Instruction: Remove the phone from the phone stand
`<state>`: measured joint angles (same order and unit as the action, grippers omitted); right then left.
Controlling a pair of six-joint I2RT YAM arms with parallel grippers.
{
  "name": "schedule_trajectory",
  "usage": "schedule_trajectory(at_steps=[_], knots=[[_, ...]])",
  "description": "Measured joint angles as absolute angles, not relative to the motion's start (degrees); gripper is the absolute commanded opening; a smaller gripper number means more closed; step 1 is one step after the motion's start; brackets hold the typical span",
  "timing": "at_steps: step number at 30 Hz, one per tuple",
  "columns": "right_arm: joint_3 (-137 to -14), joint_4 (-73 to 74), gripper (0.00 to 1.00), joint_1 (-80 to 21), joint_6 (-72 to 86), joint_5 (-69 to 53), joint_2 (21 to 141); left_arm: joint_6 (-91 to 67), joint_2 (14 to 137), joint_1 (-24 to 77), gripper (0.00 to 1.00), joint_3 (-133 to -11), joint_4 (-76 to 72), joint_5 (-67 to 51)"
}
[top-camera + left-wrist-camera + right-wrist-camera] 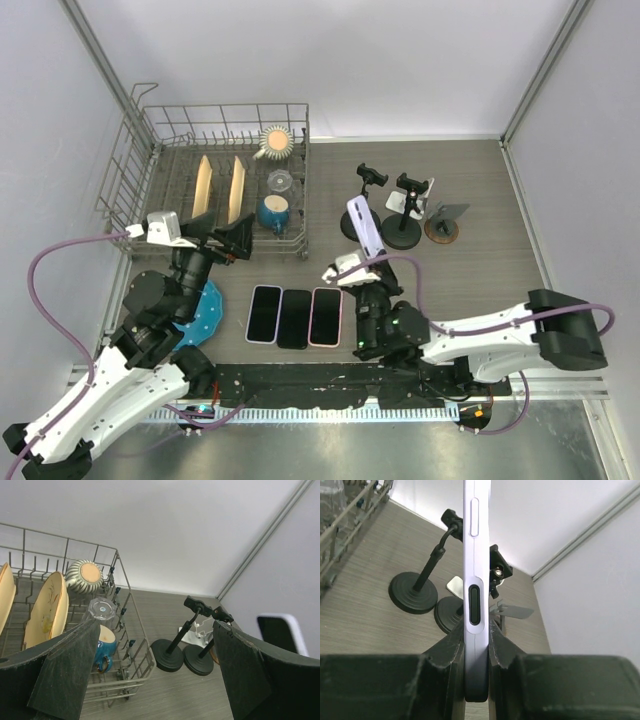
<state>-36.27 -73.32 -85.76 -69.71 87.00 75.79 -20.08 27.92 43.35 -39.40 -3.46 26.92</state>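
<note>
My right gripper is shut on a lavender phone and holds it upright, on edge, above the table in front of the stands. In the right wrist view the phone stands clamped between both fingers. Two black phone stands with empty clamps are just behind it; they also show in the right wrist view. My left gripper is open and empty beside the dish rack; its view shows the stands and the held phone at the right.
A wire dish rack with plates, a blue mug, a glass and a striped bowl stands back left. Three phones lie flat at the front middle. A white stand and a grey stand are at the right.
</note>
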Motion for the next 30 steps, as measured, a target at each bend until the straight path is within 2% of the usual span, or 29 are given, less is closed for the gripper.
schedule_trajectory(at_steps=[3, 5, 8, 11, 20, 24, 30], knots=[[-35.9, -72.4, 0.01, -85.8, -63.5, 87.0, 71.1, -20.1, 28.5, 43.4, 1.0, -39.4, -3.5, 26.5], [-36.6, -62.9, 0.01, -85.0, -52.4, 83.8, 67.1, -20.1, 28.9, 43.4, 1.0, -39.4, -3.5, 26.2], [-40.4, -46.5, 0.01, -78.0, -33.0, 71.6, 63.7, -20.1, 29.2, 43.4, 1.0, -39.4, -3.5, 25.7], [-42.3, -38.7, 0.01, -69.0, -20.0, 61.4, 63.5, -20.0, 29.3, 43.4, 1.0, -39.4, -3.6, 25.5], [-44.5, -18.0, 0.01, -57.1, 6.6, 37.7, 63.9, -19.0, 29.3, 43.4, 1.0, -39.4, -3.6, 24.9], [-42.5, -11.4, 0.01, -51.5, 18.1, 28.5, 59.7, -19.0, 29.2, 43.4, 1.0, -39.4, -3.6, 24.4], [-33.2, -6.6, 0.01, -45.1, 34.1, 19.5, 47.4, -19.0, 29.3, 43.4, 1.0, -39.4, -3.6, 24.0]])
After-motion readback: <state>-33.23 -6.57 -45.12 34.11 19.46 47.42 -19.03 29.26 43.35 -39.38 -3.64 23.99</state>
